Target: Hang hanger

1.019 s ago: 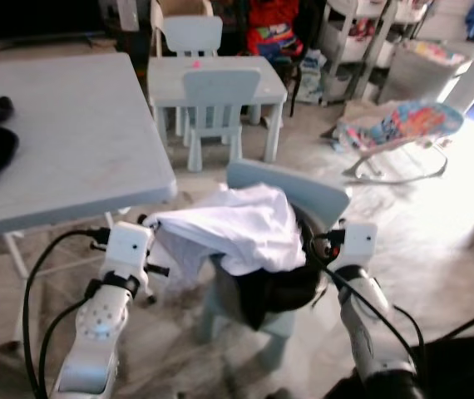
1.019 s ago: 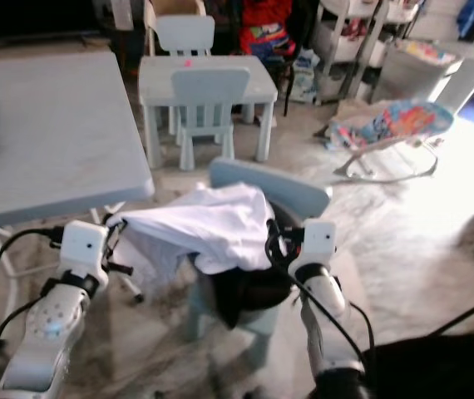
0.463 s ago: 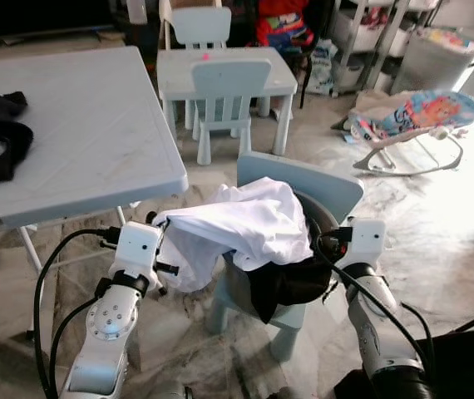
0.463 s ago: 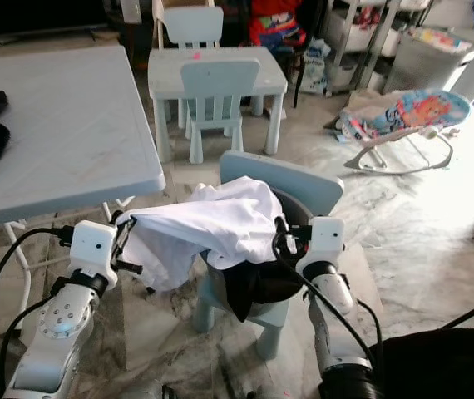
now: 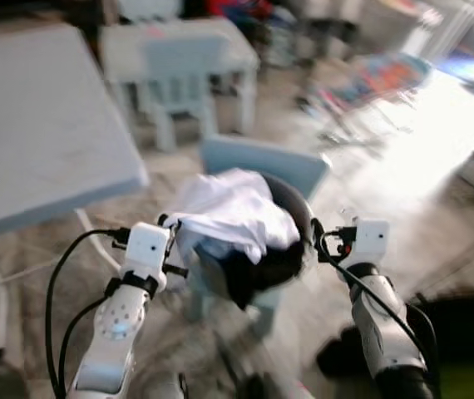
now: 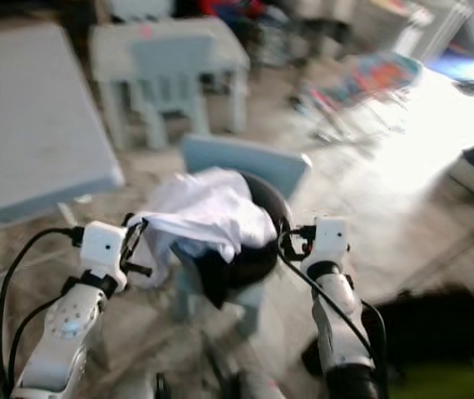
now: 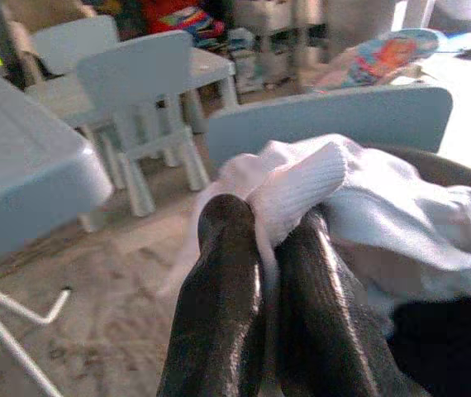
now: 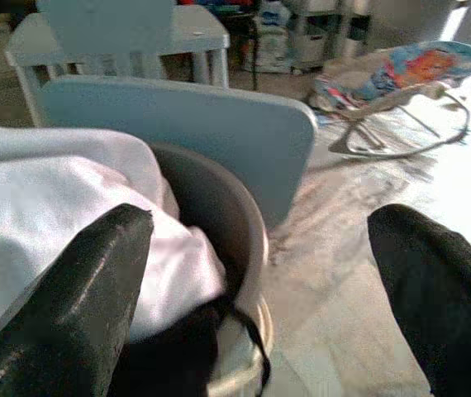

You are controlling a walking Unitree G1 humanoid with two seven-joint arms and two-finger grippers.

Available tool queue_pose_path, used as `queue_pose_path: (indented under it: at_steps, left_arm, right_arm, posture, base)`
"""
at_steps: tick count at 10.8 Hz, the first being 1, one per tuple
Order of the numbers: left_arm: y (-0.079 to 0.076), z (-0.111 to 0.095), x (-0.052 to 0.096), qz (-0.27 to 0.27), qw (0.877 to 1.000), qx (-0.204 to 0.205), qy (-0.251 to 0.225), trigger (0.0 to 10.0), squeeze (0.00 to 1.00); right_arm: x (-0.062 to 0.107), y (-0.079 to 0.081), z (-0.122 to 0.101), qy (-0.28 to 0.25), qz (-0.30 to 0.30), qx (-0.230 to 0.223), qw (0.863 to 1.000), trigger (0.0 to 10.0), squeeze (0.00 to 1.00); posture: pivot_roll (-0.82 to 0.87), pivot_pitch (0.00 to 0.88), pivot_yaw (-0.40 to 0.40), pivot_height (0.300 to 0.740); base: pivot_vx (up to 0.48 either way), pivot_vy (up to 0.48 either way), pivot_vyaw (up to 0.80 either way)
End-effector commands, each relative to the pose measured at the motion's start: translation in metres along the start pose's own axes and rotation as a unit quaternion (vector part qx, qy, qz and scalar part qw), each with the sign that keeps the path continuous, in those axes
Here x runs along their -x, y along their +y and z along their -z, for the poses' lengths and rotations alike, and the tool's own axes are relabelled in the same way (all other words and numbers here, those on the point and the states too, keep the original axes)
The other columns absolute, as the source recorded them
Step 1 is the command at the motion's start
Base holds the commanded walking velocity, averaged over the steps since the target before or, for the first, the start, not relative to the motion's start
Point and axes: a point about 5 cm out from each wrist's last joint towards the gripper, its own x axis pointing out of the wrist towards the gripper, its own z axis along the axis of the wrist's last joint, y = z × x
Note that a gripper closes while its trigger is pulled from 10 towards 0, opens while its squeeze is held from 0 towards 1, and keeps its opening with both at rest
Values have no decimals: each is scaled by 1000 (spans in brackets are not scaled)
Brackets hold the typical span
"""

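A white garment [image 5: 229, 208] lies draped over a dark round basket [image 5: 285, 249] that sits on a small light-blue chair [image 5: 262, 162]. My left gripper [image 7: 264, 217] is shut on a bunched edge of the white garment [image 7: 384, 207] at the basket's left side. Black cloth [image 5: 245, 283] hangs out of the basket under the white one. My right gripper [image 8: 260, 219] stands open at the basket's right rim [image 8: 235, 215], its fingers [image 8: 78, 306] wide apart with nothing between them. The eye views are blurred.
A large light-blue table [image 5: 37, 125] stands at the left. Behind the chair are a child's table and chair [image 5: 179, 58], and a colourful baby bouncer [image 5: 370, 79] sits at the back right. A dark shape [image 5: 445, 324] lies on the floor at the right.
The whole picture has shifted and blurred, so the camera has moved. The right gripper has moved sideways but is still at the basket, the left still shut on the white garment.
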Motion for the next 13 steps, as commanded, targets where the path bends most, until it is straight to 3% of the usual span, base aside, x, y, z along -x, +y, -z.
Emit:
queue_pose_path:
  at_steps: [1, 4, 8, 12, 13]
  left_arm:
    - [0, -3, -1, 3, 1000, -4, -3, 10000, 0]
    - [0, -2, -1, 6, 1000, -4, -1, 10000, 0]
    - [-2, -3, -3, 12, 1000, 14, 0, 10000, 0]
    - [-7, -3, -4, 37, 999, 25, 4, 10000, 0]
    - [-8, -3, -4, 39, 999, 26, 5, 10000, 0]
  right_arm:
    - [-2, -1, 0, 1, 0, 1, 1000, 10000, 0]
    - [-4, 1, -1, 0, -4, 4, 1000, 10000, 0]
    - [-3, 3, 1, -1, -6, 3, 1000, 10000, 0]
    - [-7, 3, 0, 0, -6, 2, 1000, 10000, 0]
    - [-8, 3, 0, 0, -6, 1, 1000, 10000, 0]
  posture:
    - [-16, 0, -26, 740]
    - [-13, 0, -27, 740]
    - [-13, 0, -29, 740]
    - [-14, 0, -27, 740]
    - [-12, 0, -27, 740]
  base:
    - [-240, 0, -800]
    - [0, 0, -800]
    - [0, 0, 0]
    - [0, 477, 0]
    - [0, 480, -800]
